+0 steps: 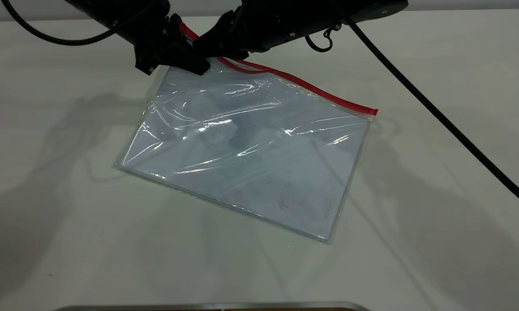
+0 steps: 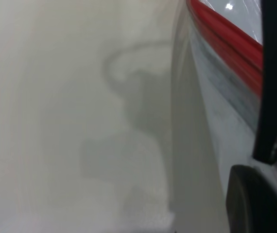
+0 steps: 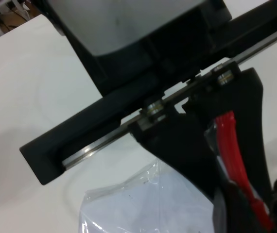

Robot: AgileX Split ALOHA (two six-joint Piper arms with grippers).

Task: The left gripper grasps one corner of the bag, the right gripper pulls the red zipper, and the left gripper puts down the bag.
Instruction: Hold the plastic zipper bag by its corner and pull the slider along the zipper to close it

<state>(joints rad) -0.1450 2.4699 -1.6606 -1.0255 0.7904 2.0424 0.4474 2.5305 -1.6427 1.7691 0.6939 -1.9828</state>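
The bag [image 1: 250, 147] lies tilted on the white table, with pale blue-white sheets inside. Its far-left end is lifted. The red zipper [image 1: 311, 86] runs along its far edge. My left gripper [image 1: 179, 47] is shut on the corner of the bag [image 1: 185, 31], which is mostly hidden in its jaws. My right gripper [image 1: 214, 45] reaches in from the right and touches the left one, its jaws closing on the red zipper. The right wrist view shows the red zipper [image 3: 232, 145] passing between the left gripper's fingers [image 3: 248, 102] and my own dark fingertips [image 3: 235, 208]. The left wrist view shows the red zipper [image 2: 226, 34] too.
The right arm's thick braided cable [image 1: 436, 112] hangs over the table's right side, with a ring clip [image 1: 322, 43] under the arm. The left arm's cable [image 1: 47, 39] loops at the far left. A metal edge [image 1: 207, 306] lines the near side.
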